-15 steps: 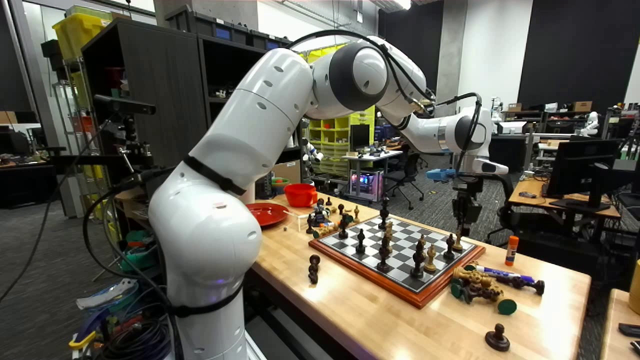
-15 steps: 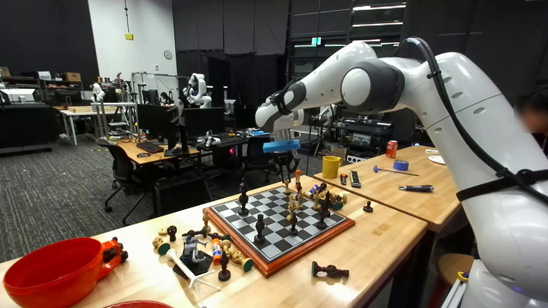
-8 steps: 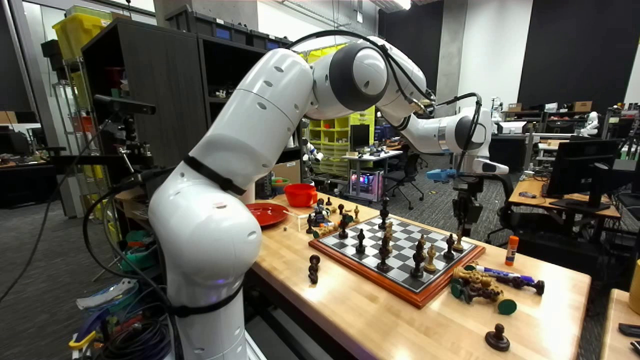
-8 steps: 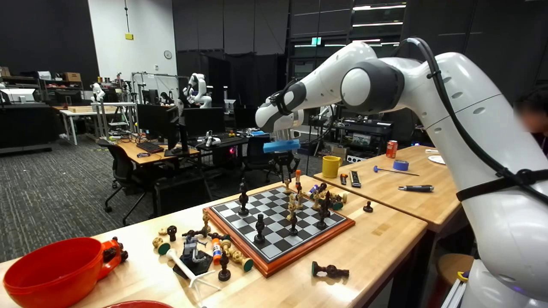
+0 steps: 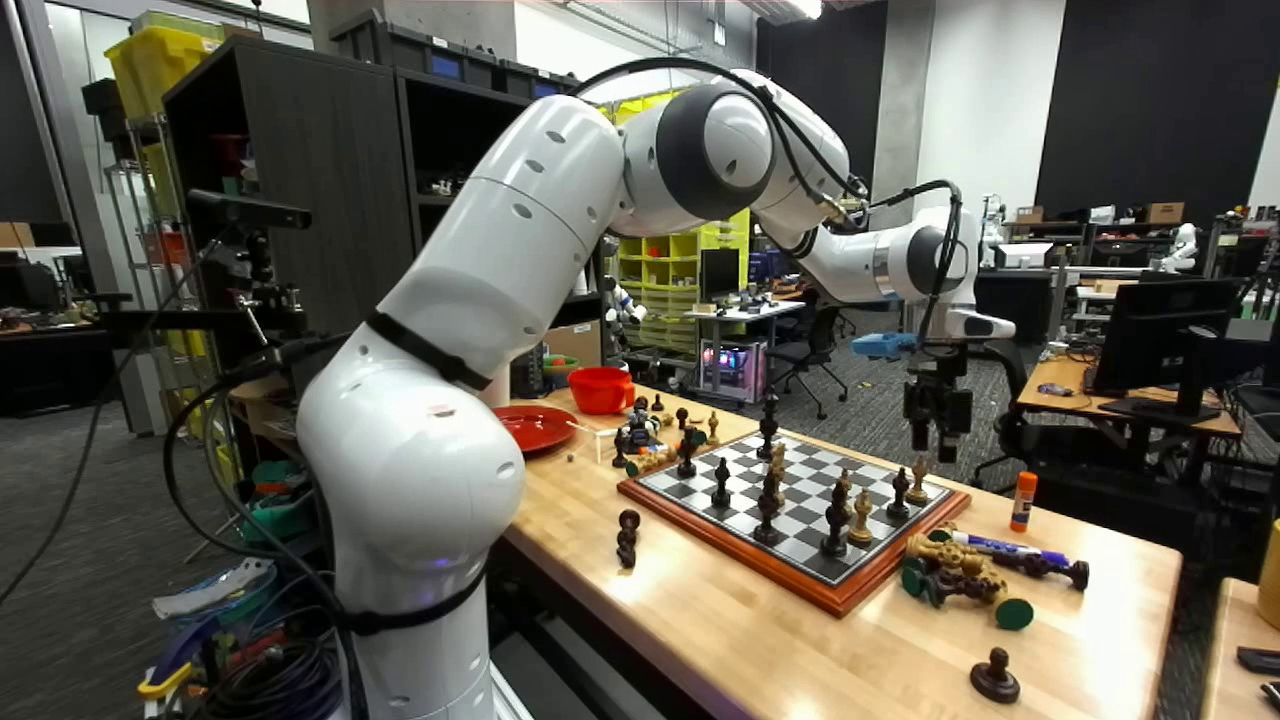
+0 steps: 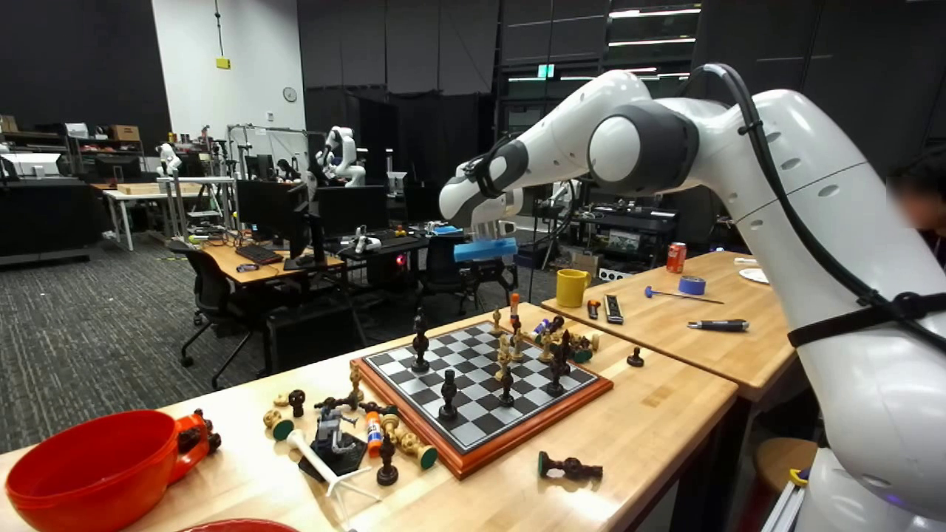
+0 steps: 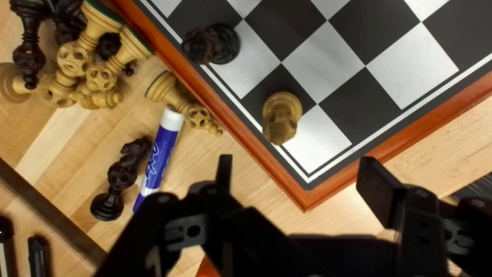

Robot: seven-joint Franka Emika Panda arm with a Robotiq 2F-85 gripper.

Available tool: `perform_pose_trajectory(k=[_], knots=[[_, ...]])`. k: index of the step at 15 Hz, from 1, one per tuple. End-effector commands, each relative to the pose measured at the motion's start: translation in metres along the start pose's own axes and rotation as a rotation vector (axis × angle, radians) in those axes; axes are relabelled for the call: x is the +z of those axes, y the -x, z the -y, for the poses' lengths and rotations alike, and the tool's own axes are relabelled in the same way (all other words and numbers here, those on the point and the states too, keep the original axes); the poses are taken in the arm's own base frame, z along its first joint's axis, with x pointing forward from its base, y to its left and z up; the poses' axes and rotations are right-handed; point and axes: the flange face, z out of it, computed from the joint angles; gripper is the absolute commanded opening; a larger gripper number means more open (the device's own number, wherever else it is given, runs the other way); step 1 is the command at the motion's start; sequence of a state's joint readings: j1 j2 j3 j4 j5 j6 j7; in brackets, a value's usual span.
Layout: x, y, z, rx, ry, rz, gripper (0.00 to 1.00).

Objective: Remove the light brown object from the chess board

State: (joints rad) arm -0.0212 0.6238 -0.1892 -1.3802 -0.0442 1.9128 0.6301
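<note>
Above a corner of the chess board (image 7: 411, 142), my gripper (image 7: 296, 169) is open, its fingers (image 7: 378, 186) wide apart with only air between them. A light brown chess piece (image 7: 282, 115) stands on a dark square near that corner, ahead of the fingertips in the wrist view. In an exterior view the same piece (image 5: 918, 482) is upright just below the gripper (image 5: 937, 448), apart from it. Other light brown pieces (image 5: 860, 517) and several dark pieces (image 6: 448, 395) also stand on the board. Which light brown one the task means, I cannot tell.
Beside the board lie toppled pieces (image 7: 100, 73) and a blue-and-white marker (image 7: 159, 154). An orange glue stick (image 5: 1024, 500) stands near the table's edge. Along the opposite side are more pieces, a small figure (image 6: 334, 436) and a red bowl (image 6: 96, 465).
The fingers, close together above the light brown corner piece before, have spread apart. My gripper has risen slightly. The piece stays upright on its square.
</note>
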Motion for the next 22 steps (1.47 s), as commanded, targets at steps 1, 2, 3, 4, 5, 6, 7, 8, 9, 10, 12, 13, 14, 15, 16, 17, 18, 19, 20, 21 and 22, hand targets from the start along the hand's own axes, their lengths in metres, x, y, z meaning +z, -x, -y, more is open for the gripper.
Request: perform_pose_trajectory(k=[1,2,3,4,5,6,7,8,9,10,12,13,14,15,16,17,18,19,20,21,22], knots=[[-0.034,0.016,-0.008,-0.051,-0.027,-0.033,1.00],[-0.043,0.020,-0.011,-0.055,-0.033,-0.032,1.00],[-0.052,0.025,-0.015,-0.063,-0.044,-0.035,1.00],[-0.061,0.030,-0.021,-0.066,-0.054,-0.033,1.00],[-0.070,0.038,-0.029,-0.057,-0.063,-0.026,1.00],[-0.076,0.044,-0.037,-0.049,-0.069,-0.023,1.00],[-0.082,0.051,-0.045,-0.034,-0.075,-0.017,1.00],[-0.085,0.058,-0.053,-0.031,-0.083,-0.003,1.00],[-0.088,0.067,-0.061,-0.028,-0.084,0.017,1.00],[-0.089,0.077,-0.068,-0.032,-0.081,0.042,1.00],[-0.087,0.098,-0.079,-0.056,-0.083,0.097,1.00],[-0.087,0.106,-0.082,-0.064,-0.088,0.108,1.00],[-0.088,0.111,-0.084,-0.073,-0.100,0.103,1.00],[-0.084,0.089,-0.071,-0.050,-0.074,0.089,1.00],[-0.083,0.093,-0.073,-0.053,-0.074,0.093,1.00],[-0.084,0.093,-0.072,-0.054,-0.075,0.091,1.00],[-0.084,0.093,-0.072,-0.054,-0.074,0.092,1.00],[-0.082,0.092,-0.071,-0.054,-0.073,0.093,1.00],[-0.080,0.091,-0.071,-0.052,-0.071,0.094,1.00],[-0.079,0.090,-0.071,-0.051,-0.070,0.095,1.00],[-0.078,0.090,-0.071,-0.051,-0.069,0.096,1.00]])
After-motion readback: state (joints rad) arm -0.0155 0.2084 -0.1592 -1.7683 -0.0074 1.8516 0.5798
